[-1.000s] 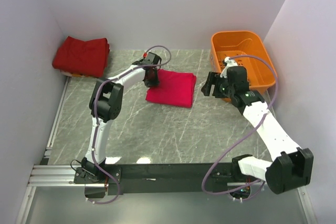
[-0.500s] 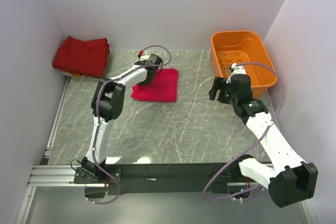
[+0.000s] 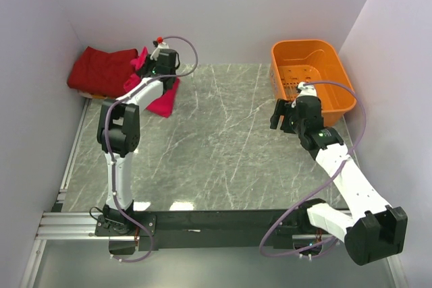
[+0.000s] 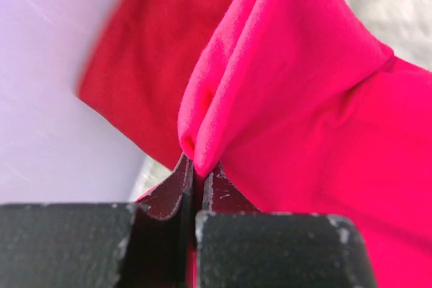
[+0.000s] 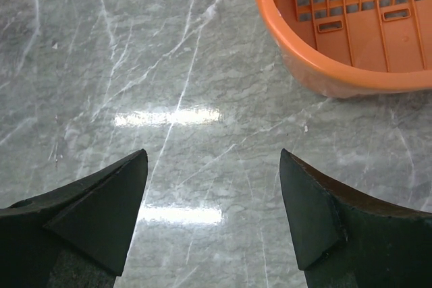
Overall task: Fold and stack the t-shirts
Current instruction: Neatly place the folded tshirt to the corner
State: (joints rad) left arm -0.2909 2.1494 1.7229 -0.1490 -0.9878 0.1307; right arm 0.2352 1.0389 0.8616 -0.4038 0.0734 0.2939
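looks like the left gripper is clamped on the crimson shirt, which hangs from it right beside the dark stack, presumably to go on top, while the right gripper idles open near the basket

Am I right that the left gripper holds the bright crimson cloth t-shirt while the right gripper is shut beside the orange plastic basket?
Not quite: the right gripper is open, not shut, as the right wrist view shows. The rest is correct.
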